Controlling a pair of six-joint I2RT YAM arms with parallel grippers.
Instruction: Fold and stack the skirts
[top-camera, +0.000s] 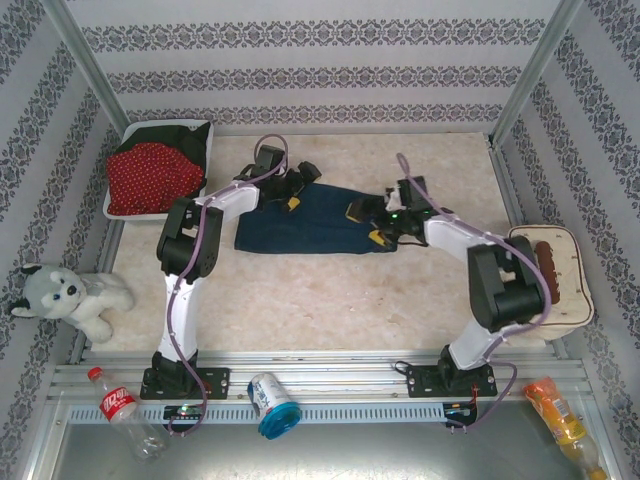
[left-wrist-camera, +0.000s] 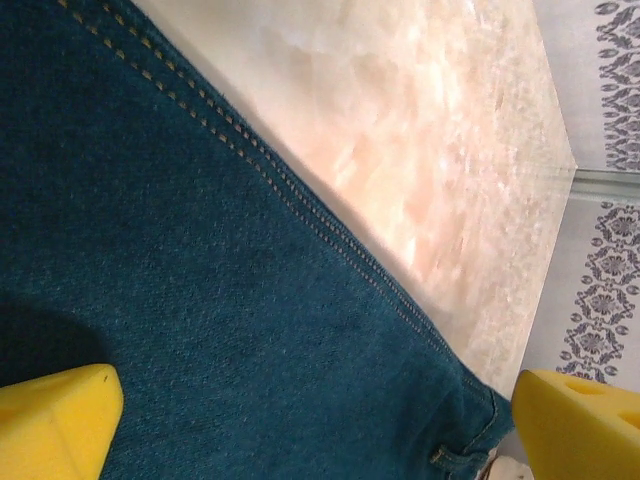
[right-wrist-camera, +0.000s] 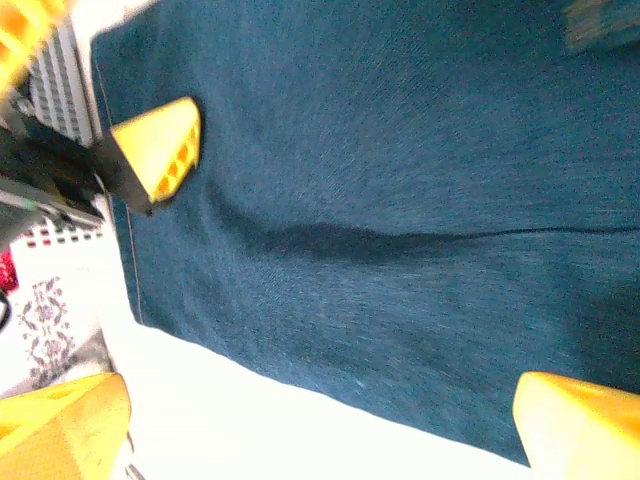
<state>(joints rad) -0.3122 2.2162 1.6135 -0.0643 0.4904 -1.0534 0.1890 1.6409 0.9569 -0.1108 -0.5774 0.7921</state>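
The blue skirt (top-camera: 300, 230) is laid flat under the wide-spread left pincer (top-camera: 297, 188) and right pincer (top-camera: 366, 223), nothing is stacked, and the red skirt (top-camera: 150, 178) is kept in the far basket (top-camera: 114, 211).

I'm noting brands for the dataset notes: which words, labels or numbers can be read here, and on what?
No text reads clearly in any view.
Red label on the clear bottle: too small to read.
Print on the blue-and-white can: blurred, unreadable.
Label on the orange bottle: too small to read.
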